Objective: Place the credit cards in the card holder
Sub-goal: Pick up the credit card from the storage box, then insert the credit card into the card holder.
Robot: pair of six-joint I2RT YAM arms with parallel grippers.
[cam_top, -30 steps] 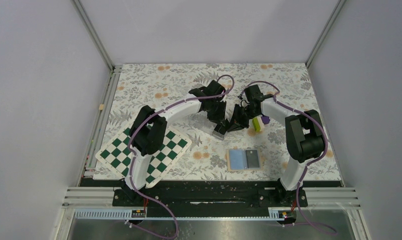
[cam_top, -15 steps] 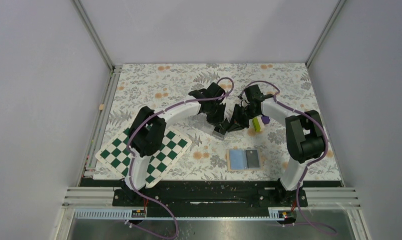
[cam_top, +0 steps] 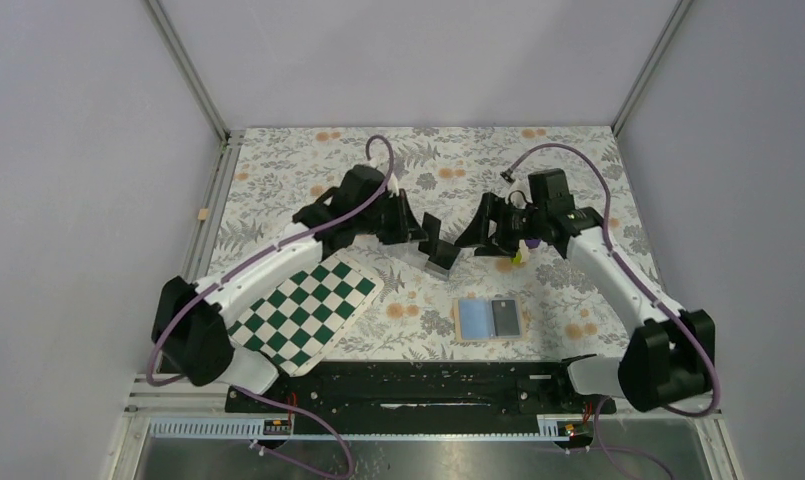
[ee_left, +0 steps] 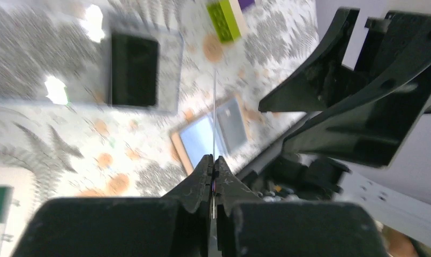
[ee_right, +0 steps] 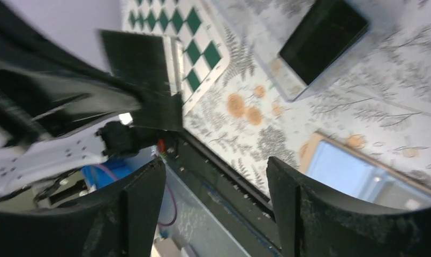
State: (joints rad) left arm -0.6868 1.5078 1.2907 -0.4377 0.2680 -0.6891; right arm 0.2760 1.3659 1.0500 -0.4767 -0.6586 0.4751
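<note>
My left gripper (cam_top: 416, 230) (ee_left: 213, 159) is shut on a thin dark credit card (cam_top: 431, 228), held on edge above the table and seen edge-on as a fine line (ee_left: 214, 107) in the left wrist view. The right wrist view shows that card's dark face (ee_right: 135, 59). My right gripper (cam_top: 475, 232) (ee_right: 216, 163) stands open and holds nothing, a short gap to the card's right. The tan card holder (cam_top: 462, 320) (ee_left: 176, 145) (ee_right: 309, 145) lies open nearer the arms' bases, with a grey card (cam_top: 504, 317) on its right half.
A clear plastic box (cam_top: 441, 262) (ee_left: 170, 69) (ee_right: 288, 85) with a dark card (ee_left: 135, 69) (ee_right: 323, 35) inside sits below the grippers. A purple and yellow-green block (cam_top: 518, 250) (ee_left: 224, 21) lies under the right arm. The green-and-white chequered board (cam_top: 308, 310) (ee_right: 194, 43) lies at the left.
My right gripper has opened and let go of the card, then drawn back to the right. My left gripper has shut on the card and pulled away to the left with it.
</note>
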